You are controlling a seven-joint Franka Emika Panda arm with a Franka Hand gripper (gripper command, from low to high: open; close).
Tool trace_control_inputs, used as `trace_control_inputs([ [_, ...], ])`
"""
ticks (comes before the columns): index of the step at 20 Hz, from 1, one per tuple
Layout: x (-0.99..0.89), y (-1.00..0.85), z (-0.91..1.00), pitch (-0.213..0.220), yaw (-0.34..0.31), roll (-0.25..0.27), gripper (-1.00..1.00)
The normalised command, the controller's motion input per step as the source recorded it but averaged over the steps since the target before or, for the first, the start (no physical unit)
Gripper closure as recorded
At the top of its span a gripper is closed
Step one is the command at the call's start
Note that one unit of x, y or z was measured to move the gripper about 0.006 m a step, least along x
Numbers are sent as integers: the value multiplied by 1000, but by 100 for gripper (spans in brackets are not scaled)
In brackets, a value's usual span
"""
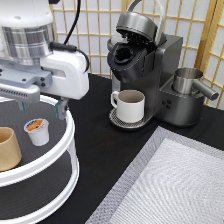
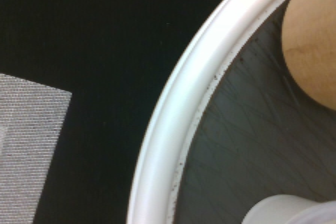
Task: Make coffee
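The coffee pod (image 1: 37, 131), small and white with an orange-and-white foil top, stands on the upper shelf of a white round two-tier stand (image 1: 71, 142) at the exterior view's left. My gripper (image 1: 41, 106) hangs above and to the right of the pod, open and not touching it. The dark coffee machine (image 1: 145, 60) stands at the top middle with its lid raised. A white mug (image 1: 131, 105) with a handle sits on its drip tray. In the wrist view a bit of the pod (image 2: 289, 212) shows beside the stand's rim (image 2: 176, 125).
A tan handleless cup (image 1: 7, 148) stands on the same shelf, left of the pod; it also shows in the wrist view (image 2: 315, 55). A metal jug (image 1: 187, 80) sits on the machine's right side. A grey woven mat (image 1: 170, 180) lies at the bottom right.
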Motion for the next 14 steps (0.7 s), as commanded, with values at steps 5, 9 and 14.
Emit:
trace_control_inputs([
  [5, -392, -79, -246, -5, 15, -51, -100],
  [9, -106, -15, -86, -7, 0, -76, -100],
  [14, -39, -57, -181, -18, 0, -57, -100],
])
